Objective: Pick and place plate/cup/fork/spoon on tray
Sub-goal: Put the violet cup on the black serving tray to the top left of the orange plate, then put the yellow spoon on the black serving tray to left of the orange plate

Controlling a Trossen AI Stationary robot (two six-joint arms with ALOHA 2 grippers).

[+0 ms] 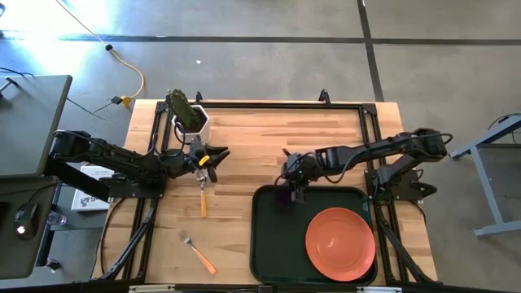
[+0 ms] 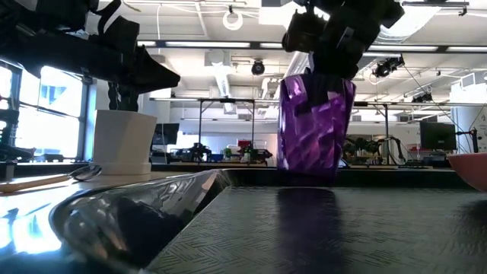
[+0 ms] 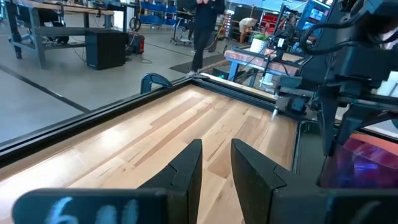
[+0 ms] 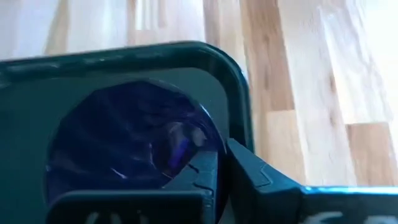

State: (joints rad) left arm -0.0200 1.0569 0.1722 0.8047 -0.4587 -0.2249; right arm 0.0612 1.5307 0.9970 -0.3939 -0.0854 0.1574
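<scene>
The purple cup [image 2: 316,125] stands upright at the far left corner of the dark green tray [image 1: 273,244], with my right gripper [image 1: 293,189] shut on it from above. The orange-salmon plate [image 1: 340,242] lies flat on the tray's right part. The spoon [image 1: 203,195] lies on the table left of the tray. The fork [image 1: 195,252] lies nearer the front edge. My left gripper [image 1: 216,163] is open and empty, just beyond the spoon's bowl. My right gripper holds the cup by the rim [image 4: 210,134]. One finger [image 4: 198,177] is inside the cup and the other [image 4: 252,177] outside, pointing down from above. The cup is upright at the tray's floor; whether its base [image 2: 308,173] rests on it I cannot tell.
A white pot [image 1: 191,124] with a green plant stands at the far left of the table, behind my left gripper. Black rails [image 1: 269,106] run along the table's far edge and sides. Bare wood lies between the spoon and the tray.
</scene>
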